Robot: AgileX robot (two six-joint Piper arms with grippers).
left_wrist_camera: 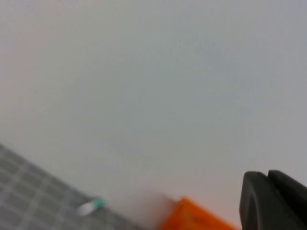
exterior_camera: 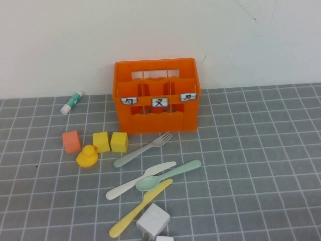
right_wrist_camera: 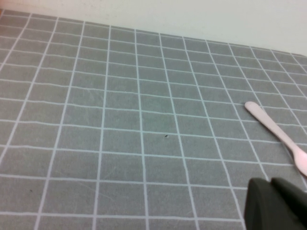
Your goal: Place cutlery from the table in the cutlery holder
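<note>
The orange cutlery holder [exterior_camera: 156,95] stands at the back of the table [exterior_camera: 261,150], its three white labels facing me. In front of it lie the grey-green fork [exterior_camera: 143,149], the white knife [exterior_camera: 140,179], the mint-green spoon [exterior_camera: 168,174] and the yellow knife [exterior_camera: 140,207], close together and slanted. Neither arm shows in the high view. My left gripper [left_wrist_camera: 267,173] is shut and empty, held up facing the wall, with a corner of the holder [left_wrist_camera: 192,218] below it. My right gripper [right_wrist_camera: 270,181] is shut and empty above bare tiles, near one pale cutlery handle [right_wrist_camera: 273,127].
Left of the cutlery sit an orange cube [exterior_camera: 71,141], two yellow cubes [exterior_camera: 110,142] and a yellow rubber duck [exterior_camera: 87,156]. A small white box [exterior_camera: 153,220] stands at the front edge beside the yellow knife. A glue stick [exterior_camera: 71,102] lies by the wall.
</note>
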